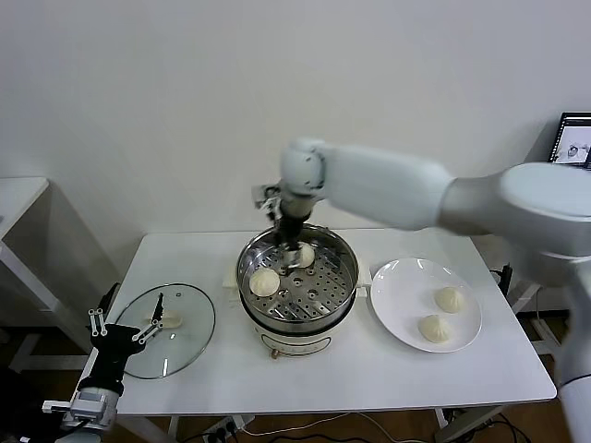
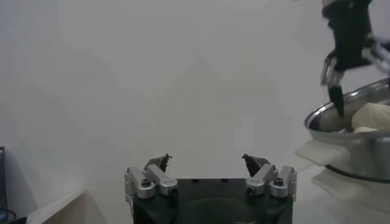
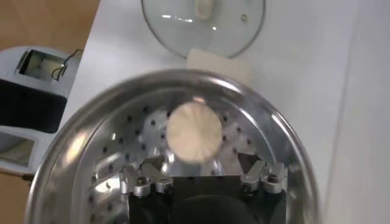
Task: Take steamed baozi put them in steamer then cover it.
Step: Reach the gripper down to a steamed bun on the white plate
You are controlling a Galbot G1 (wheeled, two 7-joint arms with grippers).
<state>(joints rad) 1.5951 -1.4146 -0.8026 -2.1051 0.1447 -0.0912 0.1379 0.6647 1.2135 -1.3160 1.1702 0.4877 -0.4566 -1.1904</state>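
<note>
The steamer (image 1: 297,281) stands mid-table, its perforated tray (image 3: 122,140) showing. Two baozi lie inside: one front-left (image 1: 265,281), one at the back (image 1: 302,256). My right gripper (image 1: 294,247) reaches down into the steamer right over the back baozi, fingers open and holding nothing. In the right wrist view the gripper (image 3: 201,163) stands open and a baozi (image 3: 193,131) rests on the tray just past the fingertips. Two more baozi (image 1: 450,298) (image 1: 434,328) sit on the white plate (image 1: 397,286). The glass lid (image 1: 180,337) lies flat at the left. My left gripper (image 1: 125,330) waits open beside it.
From the left wrist view, the left gripper (image 2: 207,161) faces the wall, with the steamer rim (image 2: 341,122) and right gripper (image 2: 341,79) off to one side. A laptop (image 1: 574,140) sits far right. A side table (image 1: 14,198) stands at the left.
</note>
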